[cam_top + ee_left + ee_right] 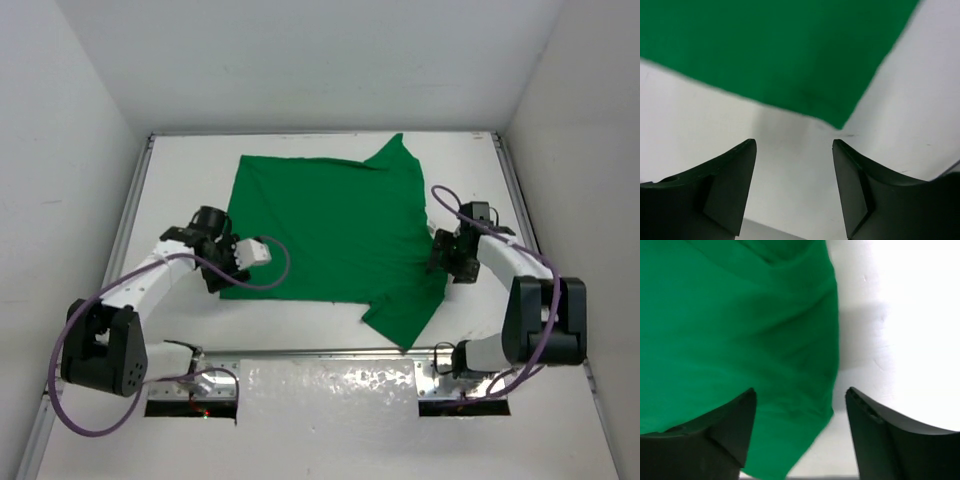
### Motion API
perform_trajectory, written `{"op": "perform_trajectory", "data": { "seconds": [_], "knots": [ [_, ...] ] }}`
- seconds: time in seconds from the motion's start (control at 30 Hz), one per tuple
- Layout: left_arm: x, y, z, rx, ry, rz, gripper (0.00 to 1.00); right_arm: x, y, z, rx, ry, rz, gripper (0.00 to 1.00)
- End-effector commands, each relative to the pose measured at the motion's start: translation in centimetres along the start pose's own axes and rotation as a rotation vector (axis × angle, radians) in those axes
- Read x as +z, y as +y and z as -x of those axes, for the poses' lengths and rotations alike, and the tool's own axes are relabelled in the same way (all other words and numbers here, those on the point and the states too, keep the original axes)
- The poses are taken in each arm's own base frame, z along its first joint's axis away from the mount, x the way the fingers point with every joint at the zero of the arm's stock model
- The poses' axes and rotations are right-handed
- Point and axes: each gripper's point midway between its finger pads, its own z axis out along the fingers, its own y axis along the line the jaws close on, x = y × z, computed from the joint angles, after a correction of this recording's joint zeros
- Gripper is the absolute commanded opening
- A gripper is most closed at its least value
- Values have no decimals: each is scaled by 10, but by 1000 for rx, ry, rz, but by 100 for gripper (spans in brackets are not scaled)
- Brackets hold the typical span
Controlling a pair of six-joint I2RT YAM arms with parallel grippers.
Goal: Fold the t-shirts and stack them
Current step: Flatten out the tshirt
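The overhead camera looks steeply down from behind the arm bases, far enough back to hold the whole flat white table (180,170). Each wrist camera sits close to the surface and faces out between its own jaws. A corner of the plain bright green cloth t-shirt (775,50) lies just ahead of the left gripper (795,146), and the shirt's edge lies beneath the right gripper (800,392). All three views share shirt and table.

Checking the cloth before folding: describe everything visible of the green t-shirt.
The t-shirt is plain bright green soft cloth, unprinted, spread nearly flat on the white table. Hem faces the left gripper, which hangs open just off its corner; sleeves point far and near beside the open right gripper, which straddles its edge.
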Motion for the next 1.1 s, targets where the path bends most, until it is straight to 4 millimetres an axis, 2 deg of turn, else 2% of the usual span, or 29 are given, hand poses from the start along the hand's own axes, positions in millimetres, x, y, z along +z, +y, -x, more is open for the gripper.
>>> {"op": "perform_trajectory", "data": {
  "seconds": [0.0, 0.07, 0.1, 0.2, 0.23, 0.3, 0.33, 0.37, 0.4, 0.47, 0.6, 0.8, 0.83, 0.87, 0.9, 0.93, 0.97, 1.0, 1.03, 1.07],
  "knots": [
    [9, -17, 14, 172, -34, -55, 61, -20, -7, -11, -29, -1, -30, 73],
    [14, -24, 9, 194, -19, -80, 62, -30, -10, -16, -17, -5, -44, 75],
    [20, -26, -1, 222, 14, -74, 63, -37, -7, -18, 4, -30, -24, 74],
    [34, -28, -22, 270, 79, -51, 63, -39, 3, -42, -4, -6, -24, 72],
    [38, -22, -17, 277, 64, -22, 64, -40, 13, -54, -65, 0, -22, 72],
    [43, -17, -10, 271, 33, -4, 65, -33, 21, -77, -30, 41, -1, 72],
    [44, -16, -8, 267, 24, 0, 65, -30, 21, -84, -15, 49, 0, 72],
    [46, -12, -3, 254, 9, 18, 65, -24, 20, -100, 12, 73, -6, 71],
    [47, -10, -2, 252, 2, 27, 65, -24, 24, -102, 15, 56, 11, 70],
    [50, -6, 2, 237, -14, 49, 66, -19, 16, -116, 44, 73, -12, 69],
    [55, -5, 4, 234, -28, 77, 65, -13, 12, -127, 53, 87, -16, 69],
    [65, -10, 4, 260, -33, 81, 64, -1, 32, -128, 70, 79, 51, 66],
    [66, -10, 4, 252, -33, 81, 61, 1, 34, -130, 62, 76, 58, 63],
    [68, -9, 4, 249, -33, 80, 49, 3, 36, -131, 73, 76, 62, 61],
    [68, -9, 5, 245, -33, 80, 42, 6, 39, -128, 76, 61, 77, 58],
    [69, -9, 5, 237, -32, 77, 36, 9, 37, -132, 79, 66, 71, 48],
    [70, -10, 5, 233, -30, 72, 24, 12, 38, -130, 90, 57, 73, 43],
    [70, -10, 4, 225, -29, 69, 17, 14, 39, -129, 98, 53, 76, 37],
    [70, -8, 6, 209, -33, 76, 8, 16, 39, -130, 110, 55, 77, 24],
    [69, -7, 7, 202, -36, 81, 0, 17, 42, -129, 116, 51, 90, 17]
  ]
}}
